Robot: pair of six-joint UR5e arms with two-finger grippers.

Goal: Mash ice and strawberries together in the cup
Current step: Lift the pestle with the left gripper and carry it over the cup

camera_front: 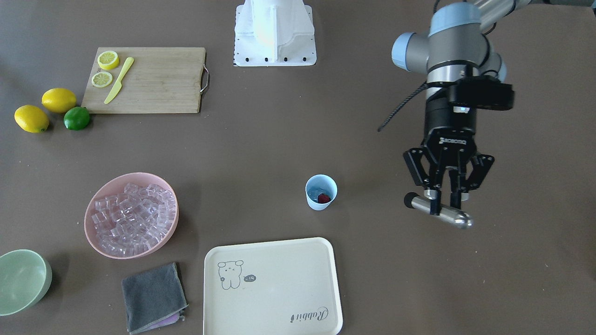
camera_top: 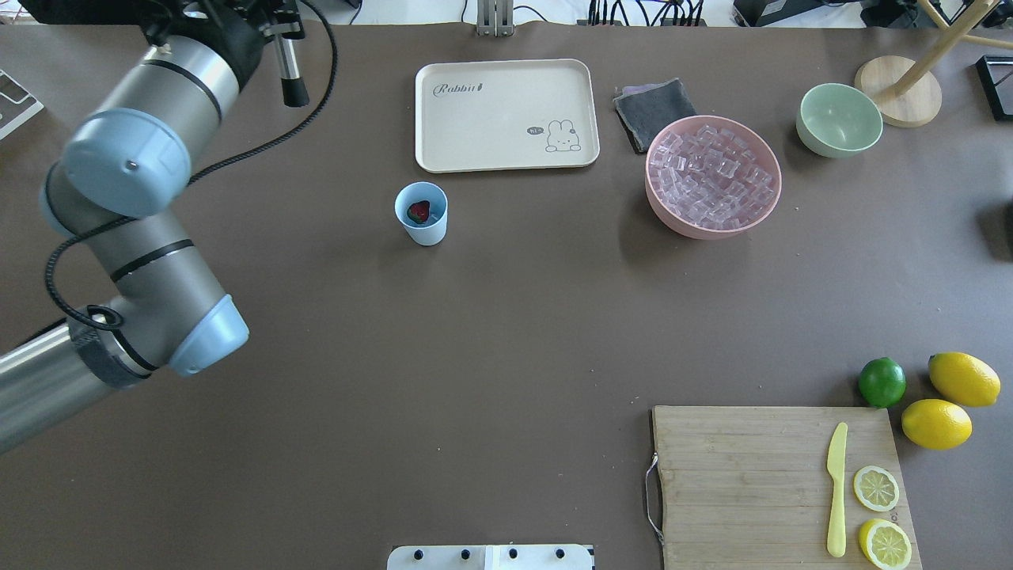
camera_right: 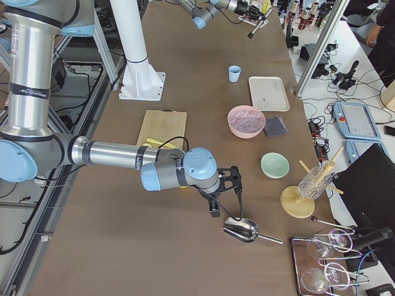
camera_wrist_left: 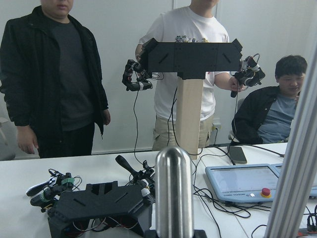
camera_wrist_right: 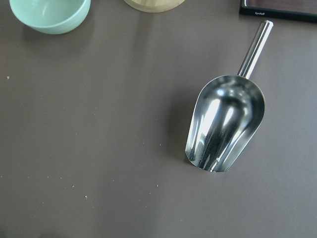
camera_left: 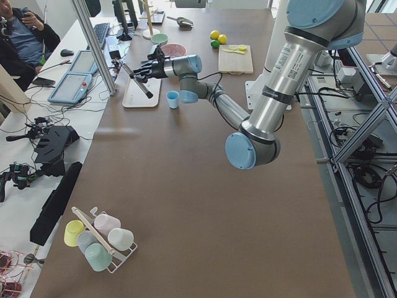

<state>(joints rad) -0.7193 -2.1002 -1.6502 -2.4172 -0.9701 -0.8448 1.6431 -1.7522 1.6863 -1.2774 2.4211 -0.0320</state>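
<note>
Steel rod right at the left wrist lens, clamped crosswise in the left end effector, up off the tabletop toward the operators' edge, left end. Well apart toward the robot's right: cup, upright just off the tray corner, strawberry and a little ice inside. More ice heaped in pink bowl farther right. Right end effector near scoop at the tabletop's right end; open
</note>
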